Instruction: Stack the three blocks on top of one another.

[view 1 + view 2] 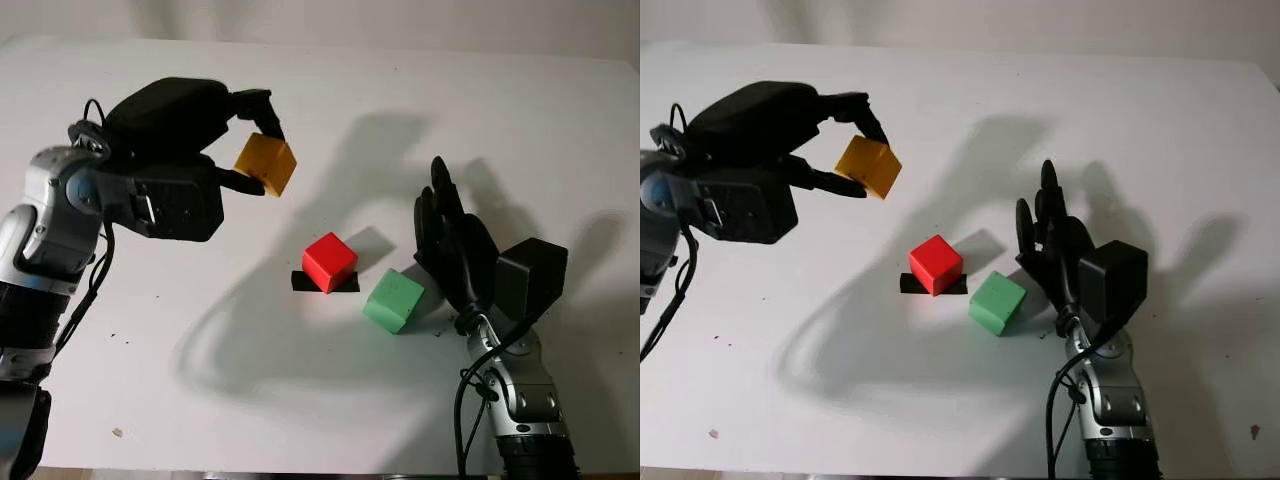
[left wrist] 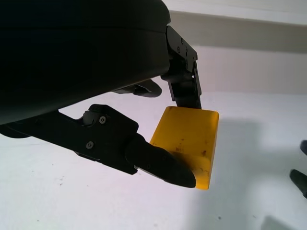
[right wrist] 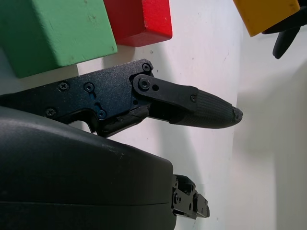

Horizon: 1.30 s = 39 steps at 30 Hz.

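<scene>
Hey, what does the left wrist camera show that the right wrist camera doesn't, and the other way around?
Left wrist view alone: the left hand pinching the yellow block between its fingers, held in the air above the white table.

Right wrist view alone: the green block and the red block side by side on the table, just beyond the open right hand.

Both: the yellow block with black left fingertips on it, and the white table.
</scene>
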Motion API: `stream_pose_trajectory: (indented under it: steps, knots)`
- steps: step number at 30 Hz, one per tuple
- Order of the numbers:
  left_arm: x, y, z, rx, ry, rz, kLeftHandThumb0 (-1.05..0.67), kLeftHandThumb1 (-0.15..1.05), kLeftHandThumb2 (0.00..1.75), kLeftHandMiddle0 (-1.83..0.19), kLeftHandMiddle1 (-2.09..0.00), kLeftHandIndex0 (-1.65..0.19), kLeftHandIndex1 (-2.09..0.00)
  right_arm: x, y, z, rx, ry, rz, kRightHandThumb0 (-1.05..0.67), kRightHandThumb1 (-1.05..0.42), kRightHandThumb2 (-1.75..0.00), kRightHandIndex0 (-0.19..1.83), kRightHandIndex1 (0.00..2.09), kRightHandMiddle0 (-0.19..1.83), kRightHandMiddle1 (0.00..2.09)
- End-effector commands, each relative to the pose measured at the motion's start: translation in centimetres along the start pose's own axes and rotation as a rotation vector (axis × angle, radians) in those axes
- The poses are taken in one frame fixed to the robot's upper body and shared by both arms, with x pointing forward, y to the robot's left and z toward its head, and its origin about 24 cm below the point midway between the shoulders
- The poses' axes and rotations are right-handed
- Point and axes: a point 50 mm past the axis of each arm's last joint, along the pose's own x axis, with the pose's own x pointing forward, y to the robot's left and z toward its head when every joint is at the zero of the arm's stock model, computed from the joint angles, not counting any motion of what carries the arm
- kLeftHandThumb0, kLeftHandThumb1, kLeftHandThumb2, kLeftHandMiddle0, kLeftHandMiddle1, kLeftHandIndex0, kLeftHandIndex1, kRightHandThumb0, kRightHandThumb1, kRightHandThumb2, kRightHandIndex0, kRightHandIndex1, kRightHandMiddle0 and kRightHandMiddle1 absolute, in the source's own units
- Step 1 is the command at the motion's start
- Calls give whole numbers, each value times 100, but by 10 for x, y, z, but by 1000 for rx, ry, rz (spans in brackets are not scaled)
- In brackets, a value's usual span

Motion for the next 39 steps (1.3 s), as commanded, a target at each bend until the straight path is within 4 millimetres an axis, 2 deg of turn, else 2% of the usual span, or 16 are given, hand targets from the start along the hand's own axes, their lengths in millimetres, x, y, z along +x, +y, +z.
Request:
stream_pose_trajectory:
  steps: [1,3,5,7,9,11,16,24,30,39]
  knots:
    - [3,12,13,49,-47,-15,-39,104,6,-33,-4,-35,-136,-1,-1,3,-1,-15,0,-70,-105,-66,-19,0,-19,0]
    - [7,14,21,73,-71,-67,-41,105,7,-33,-4,-33,-137,-1,-1,4,-4,-12,2,-70,-105,-67,-19,0,-19,0]
    - [11,15,29,66,-89,-116,-40,105,7,-32,-5,-38,-121,-1,0,5,-6,-9,3,-71,-105,-67,-19,0,-19,0]
    - [16,17,37,70,-119,-154,-43,105,10,-31,-5,-40,-115,-2,1,5,-11,-7,1,-71,-105,-66,-19,0,-19,0]
    - [19,18,44,99,-145,-176,-45,105,13,-32,-5,-38,-126,-3,1,4,-14,-3,-1,-71,-105,-67,-19,0,-19,0]
    - [23,17,49,123,-163,-189,-41,104,9,-34,-6,-36,-133,-4,3,4,-11,-5,-9,-71,-105,-66,-19,0,-19,0]
    - [31,10,59,148,-203,-228,-35,101,5,-37,-7,-35,-139,-5,5,4,-11,-9,-22,-71,-105,-66,-19,0,-19,0]
    - [36,-11,61,86,-265,-294,-31,101,5,-38,-7,-35,-136,-4,5,4,-12,-15,-32,-71,-105,-67,-19,0,-19,0]
    - [38,-28,61,100,-263,-342,-36,103,6,-37,-6,-33,-138,-4,2,5,12,-21,-19,-72,-105,-65,-19,0,-19,0]
    - [38,-37,59,106,-237,-386,-38,103,5,-36,-6,-29,-147,-2,2,7,-1,-30,-24,-71,-105,-65,-19,0,-19,0]
